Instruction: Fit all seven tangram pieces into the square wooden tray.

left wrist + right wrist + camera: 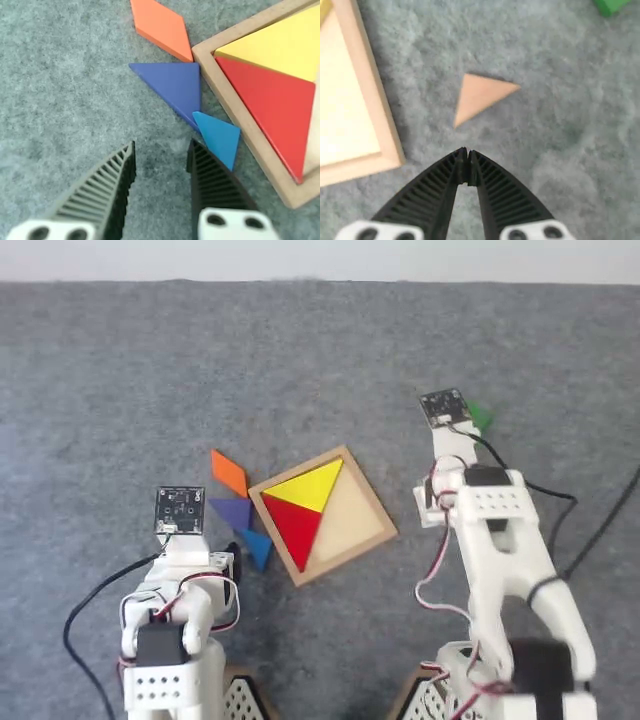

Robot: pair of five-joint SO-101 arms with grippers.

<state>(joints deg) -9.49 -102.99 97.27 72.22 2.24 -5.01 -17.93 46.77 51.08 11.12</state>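
The square wooden tray (377, 521) lies at mid-table, turned like a diamond, with a yellow triangle (305, 487) and a red triangle (293, 523) inside it. Just outside its left rim lie an orange parallelogram (229, 472), an indigo triangle (232, 510) and a small blue triangle (258, 546). My left gripper (162, 144) is open above the carpet, one fingertip beside the small blue triangle (217, 137). My right gripper (466, 151) is shut and holds nothing, a short way from a pale tan triangle (480, 95). A green piece (480, 417) lies beyond the right arm.
Grey carpet covers the table. The tray's rim (370, 85) runs close beside the right gripper, and the tray's right half is bare wood (345, 520). The green piece (610, 5) sits farther out than the tan triangle. Arm cables trail toward the near edge.
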